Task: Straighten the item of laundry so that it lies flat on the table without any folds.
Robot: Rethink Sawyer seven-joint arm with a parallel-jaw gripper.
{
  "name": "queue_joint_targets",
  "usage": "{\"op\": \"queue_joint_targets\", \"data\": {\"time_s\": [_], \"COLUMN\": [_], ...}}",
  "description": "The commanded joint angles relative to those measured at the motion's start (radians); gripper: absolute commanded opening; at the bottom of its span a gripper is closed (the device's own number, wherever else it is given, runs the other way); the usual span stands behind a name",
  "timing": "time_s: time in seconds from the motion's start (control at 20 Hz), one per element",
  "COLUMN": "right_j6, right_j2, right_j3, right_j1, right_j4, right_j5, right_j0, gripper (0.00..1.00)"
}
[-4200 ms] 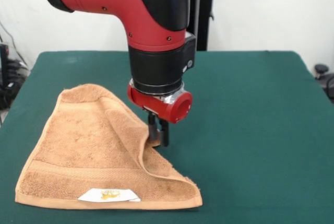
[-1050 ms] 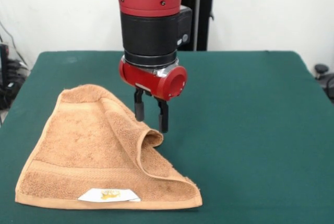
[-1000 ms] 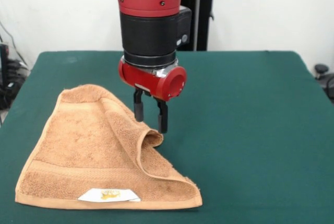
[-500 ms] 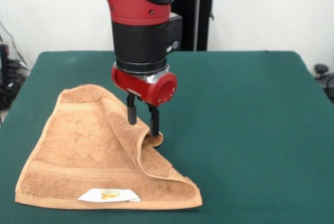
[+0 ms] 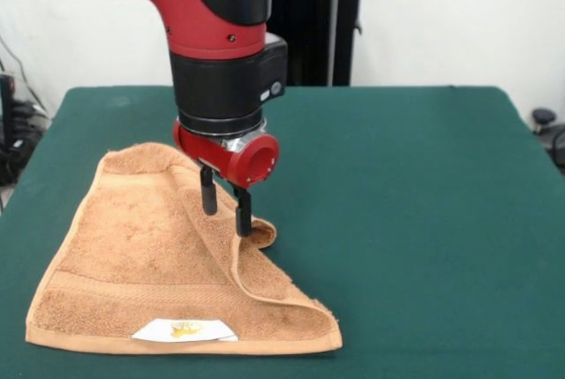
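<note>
A green surface [image 5: 424, 211] spreads before a white wall [image 5: 441, 17]. The towel [image 5: 150, 264] lies folded, mostly left of and below the tool [image 5: 224, 211] — which hangs over the raised fold, fingers apart, gripping nothing — its white label [image 5: 185, 330] nearest the camera.

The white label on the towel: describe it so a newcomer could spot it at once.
Start at the green table and find the orange-tan towel lying partly folded on its left side in the front view. Follow the towel's edge closest to the camera; the label sits there, below the open gripper. It is the only white patch, with a small yellow mark.
</note>
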Motion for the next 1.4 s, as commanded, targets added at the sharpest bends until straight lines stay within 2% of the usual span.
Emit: {"op": "queue_joint_targets", "data": {"time_s": [0.05, 0.9, 1.4], "right_j6": [0.018, 0.050, 0.057], "right_j2": [0.015, 0.013, 0.006], "right_j3": [0.035, 0.062, 0.035], "right_j1": [0.068, 0.021, 0.040], "right_j4": [-0.068, -0.037, -0.032], "right_j5": [-0.041, 0.004, 0.004], "right_j0": [0.027, 0.055, 0.064], "gripper": [1.00, 1.00, 1.00]}}
